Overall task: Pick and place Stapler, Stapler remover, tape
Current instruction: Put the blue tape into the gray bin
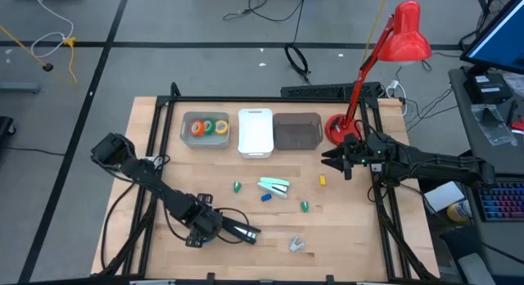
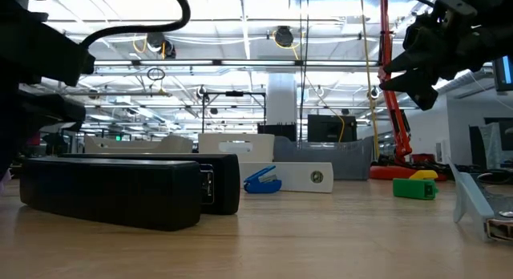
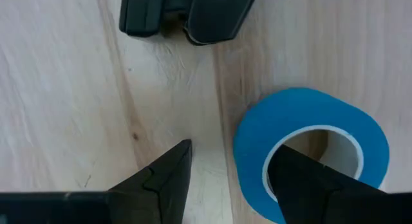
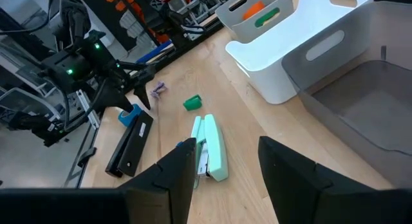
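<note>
The blue tape roll (image 3: 309,130) lies flat on the table beside the black stapler (image 1: 238,230). My left gripper (image 3: 235,150) is open over the roll, with one finger in its pale core and the other outside the wall. Orange, yellow and green rolls sit in the grey bin (image 1: 184,131). The mint stapler (image 1: 274,186) lies mid-table. The grey staple remover (image 1: 297,244) lies near the table's near edge. My right gripper (image 1: 332,160) hangs open above the table's right side, holding nothing. My left gripper comes down from above on the blue roll, which lies flat on the wood. One finger (image 3: 302,179) stands inside the core and the other (image 3: 161,179) stands clear of the outer wall (image 3: 248,153). Whether the inner finger touches the roll I cannot tell.
A white bin (image 1: 255,132) and a dark grey bin (image 1: 296,131) stand along the far side. Small green bits (image 1: 237,187) (image 1: 304,205), a blue bit (image 1: 266,197) and a yellow bit (image 1: 322,180) lie scattered. A red lamp (image 1: 336,128) stands at the far right.
</note>
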